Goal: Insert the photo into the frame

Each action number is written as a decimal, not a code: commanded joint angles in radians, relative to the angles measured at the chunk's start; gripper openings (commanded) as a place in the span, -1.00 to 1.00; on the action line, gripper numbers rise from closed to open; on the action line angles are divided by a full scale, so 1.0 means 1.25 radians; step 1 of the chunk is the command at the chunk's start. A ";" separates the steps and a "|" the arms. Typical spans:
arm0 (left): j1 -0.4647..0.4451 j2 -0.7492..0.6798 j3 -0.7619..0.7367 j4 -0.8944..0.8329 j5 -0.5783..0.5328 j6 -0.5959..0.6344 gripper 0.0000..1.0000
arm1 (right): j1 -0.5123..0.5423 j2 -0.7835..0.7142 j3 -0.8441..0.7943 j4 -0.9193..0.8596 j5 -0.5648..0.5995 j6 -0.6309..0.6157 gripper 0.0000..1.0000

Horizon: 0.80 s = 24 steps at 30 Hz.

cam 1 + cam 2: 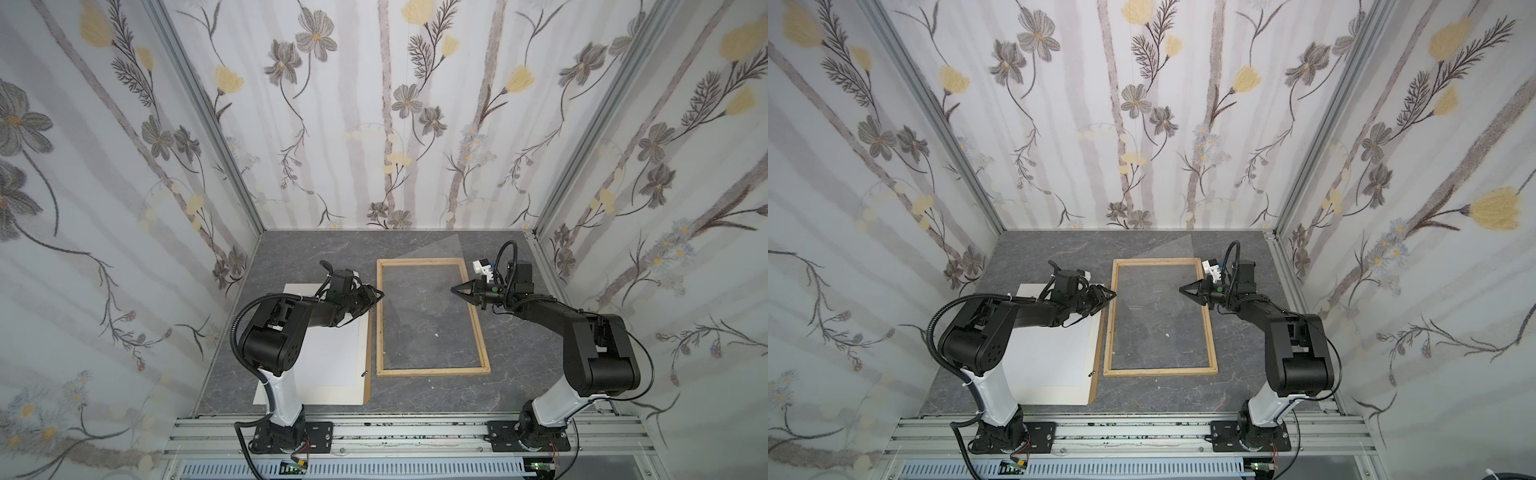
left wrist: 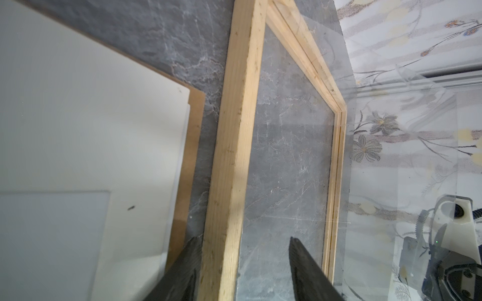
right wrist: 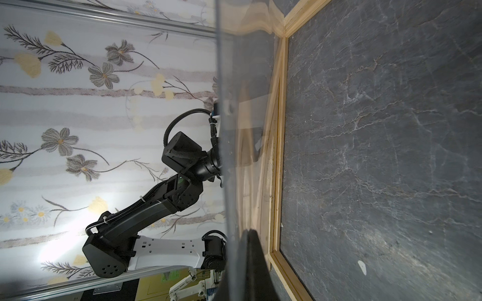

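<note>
The light wood frame (image 1: pixel 432 371) (image 1: pixel 1158 371) lies flat on the grey table, with bare table showing inside it. My left gripper (image 1: pixel 380 296) (image 2: pixel 243 237) is open, its fingers on either side of the frame's left rail (image 2: pixel 234 130). My right gripper (image 1: pixel 454 289) (image 3: pixel 249 230) is shut on the edge of a clear sheet (image 1: pixel 440 253) that slants over the frame's far part. The photo (image 1: pixel 328 353) (image 2: pixel 52 234) shows as a plain white rectangle inside the cream mat board (image 1: pixel 316 395), left of the frame and partly under the left arm.
A brown backing panel (image 1: pixel 367 374) (image 2: pixel 193 146) lies under the mat board, its edge close beside the frame. Flowered walls close in three sides. The aluminium rail (image 1: pixel 415 432) with both arm bases runs along the front.
</note>
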 commanded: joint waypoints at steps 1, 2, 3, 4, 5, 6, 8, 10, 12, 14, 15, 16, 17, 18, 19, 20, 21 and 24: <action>-0.001 0.005 0.004 0.033 0.013 -0.014 0.07 | 0.001 0.007 0.000 0.033 -0.025 -0.013 -1.00; -0.001 0.008 0.005 0.034 0.015 -0.015 0.07 | 0.001 0.009 0.000 0.033 -0.025 -0.013 -1.00; -0.001 0.009 0.005 0.036 0.015 -0.016 0.07 | 0.000 0.010 0.000 0.035 -0.025 -0.014 -1.00; -0.002 0.009 0.006 0.036 0.015 -0.016 0.07 | 0.000 0.011 0.000 0.033 -0.025 -0.015 -1.00; -0.002 0.011 0.006 0.036 0.015 -0.016 0.07 | 0.001 0.013 0.001 0.033 -0.024 -0.015 -1.00; -0.003 0.010 0.005 0.036 0.016 -0.016 0.07 | 0.001 0.013 0.001 0.033 -0.024 -0.015 -1.00; -0.004 0.012 0.006 0.037 0.018 -0.016 0.07 | 0.000 0.018 0.001 0.033 -0.023 -0.016 -1.00; -0.005 0.012 0.005 0.039 0.019 -0.017 0.06 | 0.000 0.023 0.004 0.030 -0.022 -0.020 -1.00; -0.008 0.014 0.005 0.041 0.021 -0.019 0.07 | 0.001 0.029 0.007 0.018 -0.018 -0.029 -1.00; -0.008 0.016 0.004 0.044 0.024 -0.021 0.07 | 0.001 0.034 0.009 0.014 -0.015 -0.035 -1.00; -0.008 0.015 0.003 0.046 0.025 -0.021 0.07 | 0.001 0.035 0.009 0.013 -0.015 -0.038 -1.00; -0.009 0.016 0.003 0.047 0.026 -0.021 0.07 | 0.001 0.038 0.009 0.011 -0.014 -0.041 -1.00; -0.010 0.015 0.002 0.048 0.026 -0.021 0.07 | 0.000 0.040 0.009 0.011 -0.013 -0.042 -1.00; -0.010 0.015 0.001 0.049 0.027 -0.022 0.07 | 0.001 0.043 0.010 0.012 -0.012 -0.042 -1.00; -0.012 0.016 0.001 0.050 0.027 -0.022 0.07 | 0.000 0.044 0.010 0.012 -0.012 -0.042 -1.00; -0.012 0.015 -0.002 0.052 0.028 -0.023 0.07 | 0.000 0.046 0.011 0.013 -0.011 -0.042 -1.00; -0.012 0.016 -0.001 0.052 0.027 -0.024 0.07 | 0.001 0.047 0.011 0.012 -0.010 -0.042 -1.00; -0.014 0.015 -0.006 0.058 0.028 -0.027 0.07 | 0.001 0.052 0.011 0.013 -0.008 -0.043 -1.00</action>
